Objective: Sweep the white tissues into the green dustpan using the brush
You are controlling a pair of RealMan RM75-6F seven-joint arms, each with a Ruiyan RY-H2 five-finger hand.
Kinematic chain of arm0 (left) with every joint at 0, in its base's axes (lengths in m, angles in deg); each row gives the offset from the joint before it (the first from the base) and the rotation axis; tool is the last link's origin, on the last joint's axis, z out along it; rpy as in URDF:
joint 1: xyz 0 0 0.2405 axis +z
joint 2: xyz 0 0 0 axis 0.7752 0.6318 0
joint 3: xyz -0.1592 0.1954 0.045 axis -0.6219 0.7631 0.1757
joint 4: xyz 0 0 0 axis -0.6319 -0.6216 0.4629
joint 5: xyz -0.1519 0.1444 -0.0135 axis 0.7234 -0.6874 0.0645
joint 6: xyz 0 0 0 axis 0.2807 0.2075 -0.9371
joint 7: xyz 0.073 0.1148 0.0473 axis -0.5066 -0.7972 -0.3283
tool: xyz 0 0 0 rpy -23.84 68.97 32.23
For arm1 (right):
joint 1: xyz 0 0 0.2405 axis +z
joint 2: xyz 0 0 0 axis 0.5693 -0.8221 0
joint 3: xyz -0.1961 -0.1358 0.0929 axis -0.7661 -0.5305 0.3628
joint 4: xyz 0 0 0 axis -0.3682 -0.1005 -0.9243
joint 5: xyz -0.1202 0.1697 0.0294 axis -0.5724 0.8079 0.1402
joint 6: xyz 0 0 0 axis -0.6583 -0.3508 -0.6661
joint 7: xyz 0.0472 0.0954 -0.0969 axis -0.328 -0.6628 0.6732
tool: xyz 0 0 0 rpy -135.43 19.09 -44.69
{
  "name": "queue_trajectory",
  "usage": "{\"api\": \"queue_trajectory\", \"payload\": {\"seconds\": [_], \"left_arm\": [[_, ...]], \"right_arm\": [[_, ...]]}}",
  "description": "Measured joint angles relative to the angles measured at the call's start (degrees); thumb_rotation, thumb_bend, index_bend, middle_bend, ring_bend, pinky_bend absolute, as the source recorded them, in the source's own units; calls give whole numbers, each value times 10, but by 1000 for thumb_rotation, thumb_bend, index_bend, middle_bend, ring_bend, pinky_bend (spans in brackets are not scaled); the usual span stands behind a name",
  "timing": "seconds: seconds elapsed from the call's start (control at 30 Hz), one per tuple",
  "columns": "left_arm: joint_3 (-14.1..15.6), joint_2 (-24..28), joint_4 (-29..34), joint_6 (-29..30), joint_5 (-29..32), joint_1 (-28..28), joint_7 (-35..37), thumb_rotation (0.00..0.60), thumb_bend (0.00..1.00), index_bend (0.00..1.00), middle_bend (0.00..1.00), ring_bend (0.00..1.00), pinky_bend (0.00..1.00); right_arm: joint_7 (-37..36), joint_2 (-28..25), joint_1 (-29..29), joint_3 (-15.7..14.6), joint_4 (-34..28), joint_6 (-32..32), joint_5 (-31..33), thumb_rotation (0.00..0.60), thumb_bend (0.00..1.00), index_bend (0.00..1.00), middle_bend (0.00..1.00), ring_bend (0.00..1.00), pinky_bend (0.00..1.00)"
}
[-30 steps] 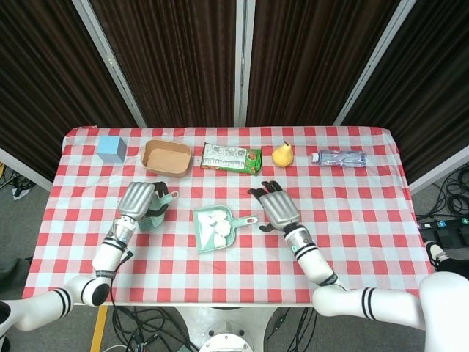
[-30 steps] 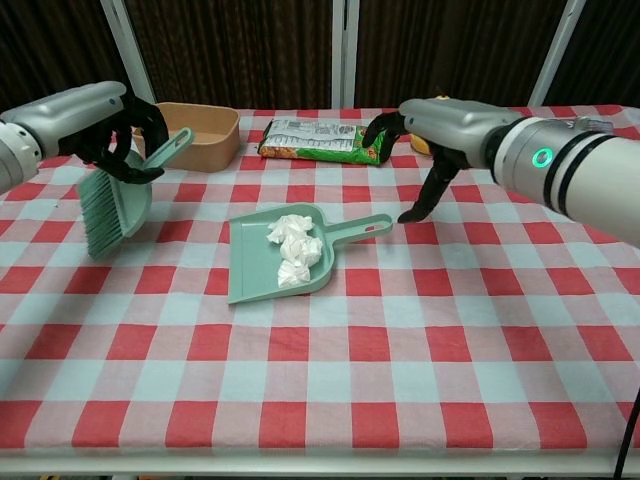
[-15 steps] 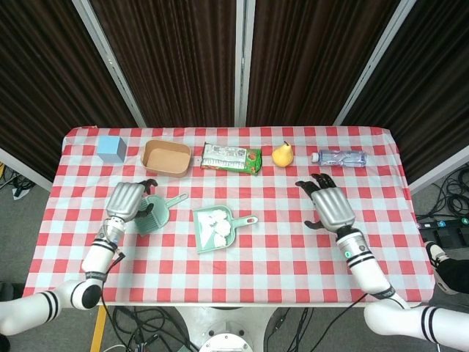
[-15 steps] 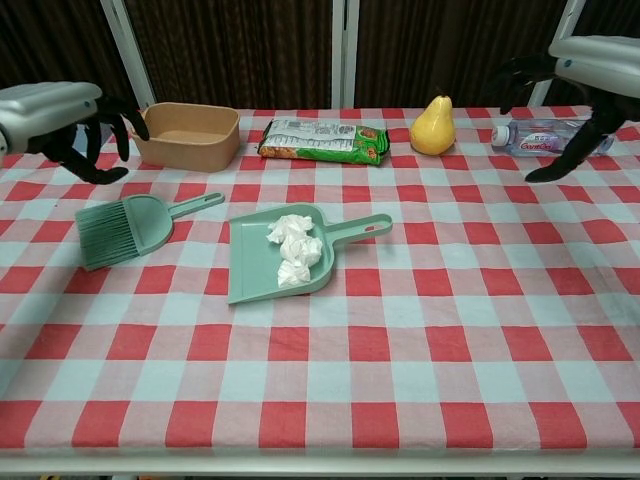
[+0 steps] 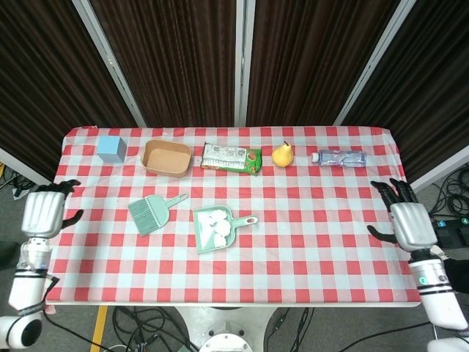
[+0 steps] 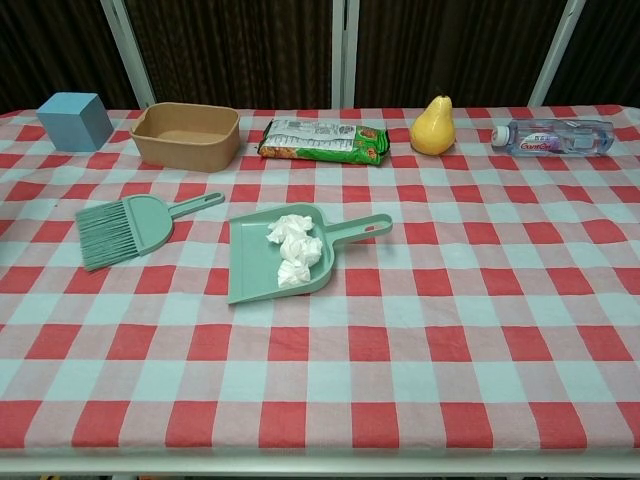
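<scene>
Tissues (image 5: pixel 215 224) lie in green dustpan (image 5: pixel 203 237); brush (image 5: pixel 149 214) lies nearer empty, spread left hand (image 5: pixel 42 213) (right hand (image 5: pixel 410 224) likewise spread).

The head view is looking steeply down from high above the bench (image 5: pixel 344 242), taking in its whole checkered top, with dark curtains at 12 o'clock. The chest view is looking down at a slant from the near edge toward 12 o'clock, sitting much closer. Both are sharing the dustpan (image 5: pixel 214 229) at centre.
</scene>
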Motion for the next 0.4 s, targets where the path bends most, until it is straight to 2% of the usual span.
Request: {"api": "queue_trajectory", "payload": {"seconds": [0.13, 0.4], "left_arm": [[29, 41, 18, 34, -13, 50, -5, 600, 139, 276, 317, 279, 257], [74, 85, 103, 56, -23, 114, -10, 600, 137, 265, 308, 257, 245]], "right_arm": [[-34, -12, -51, -14, 16, 45, -27, 600, 112, 0, 68, 0, 0], [-55, -12, -120, -36, 23, 97, -64, 600, 113, 0, 67, 0, 0]]}}
